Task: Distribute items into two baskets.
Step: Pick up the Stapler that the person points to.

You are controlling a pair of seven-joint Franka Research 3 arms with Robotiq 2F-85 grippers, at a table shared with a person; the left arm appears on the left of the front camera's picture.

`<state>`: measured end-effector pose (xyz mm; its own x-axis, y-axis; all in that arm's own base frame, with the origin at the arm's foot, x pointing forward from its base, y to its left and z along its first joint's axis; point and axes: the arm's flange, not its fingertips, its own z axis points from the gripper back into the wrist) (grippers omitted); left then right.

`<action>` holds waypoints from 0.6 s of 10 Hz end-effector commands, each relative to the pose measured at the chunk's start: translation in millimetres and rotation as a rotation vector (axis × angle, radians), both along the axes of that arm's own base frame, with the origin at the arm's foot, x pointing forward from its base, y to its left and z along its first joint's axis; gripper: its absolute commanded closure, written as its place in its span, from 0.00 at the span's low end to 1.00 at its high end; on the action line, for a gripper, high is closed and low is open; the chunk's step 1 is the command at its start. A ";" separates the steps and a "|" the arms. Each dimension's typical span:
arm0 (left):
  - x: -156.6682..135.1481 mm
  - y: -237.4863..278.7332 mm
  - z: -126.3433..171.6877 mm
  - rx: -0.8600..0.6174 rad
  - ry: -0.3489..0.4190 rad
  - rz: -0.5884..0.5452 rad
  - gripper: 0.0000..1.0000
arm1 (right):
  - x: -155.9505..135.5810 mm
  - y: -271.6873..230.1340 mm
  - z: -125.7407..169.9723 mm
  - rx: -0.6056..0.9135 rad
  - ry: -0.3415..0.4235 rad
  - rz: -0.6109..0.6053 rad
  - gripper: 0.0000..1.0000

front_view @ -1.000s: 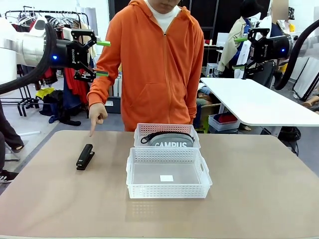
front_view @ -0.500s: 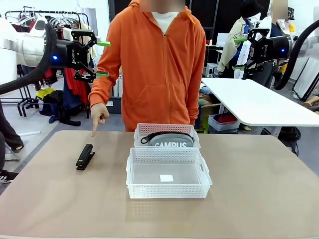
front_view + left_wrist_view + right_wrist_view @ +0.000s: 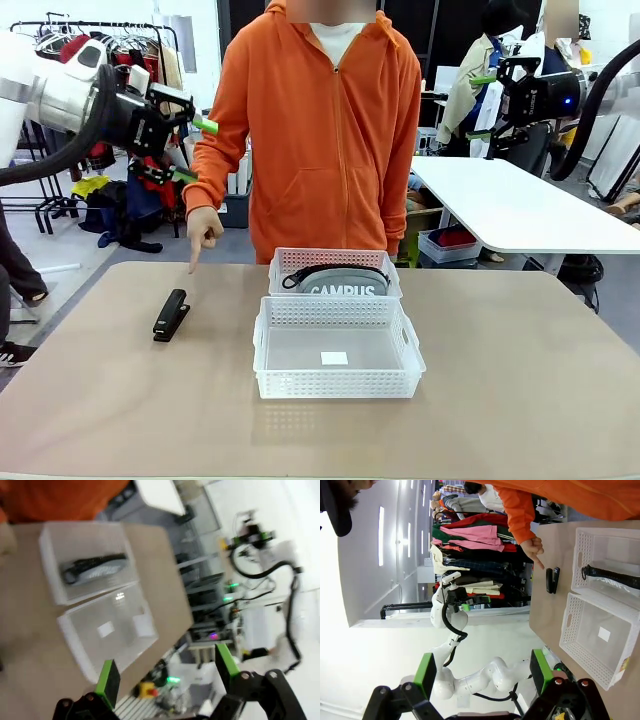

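Pouch (image 3: 345, 285): grey, white "CAMPUS" lettering

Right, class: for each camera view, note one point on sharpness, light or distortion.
Front view: sharp, evenly lit, a faint shadow before the near basket. Left wrist view: smeared by motion blur, the pouch lettering unreadable. Right wrist view: crisp but rolled sideways, bright wall washed out, stapler clear.

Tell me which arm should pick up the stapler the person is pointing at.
Left. The stapler lies on the table's left side, the same side as the open left gripper; the open right gripper hangs high at the far right.
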<state>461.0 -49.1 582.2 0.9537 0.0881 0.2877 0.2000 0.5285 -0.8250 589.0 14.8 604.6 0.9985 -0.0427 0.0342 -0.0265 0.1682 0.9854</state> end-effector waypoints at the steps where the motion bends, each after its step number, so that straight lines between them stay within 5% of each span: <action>1: 0.7 -0.3 -1.5 0.208 0.005 0.014 0.00 | -0.1 0.2 2.7 0.012 -0.001 -0.003 0.00; 6: 5.5 0.5 -32.0 0.446 0.035 0.035 0.00 | -0.1 0.2 2.7 0.012 -0.001 -0.003 0.00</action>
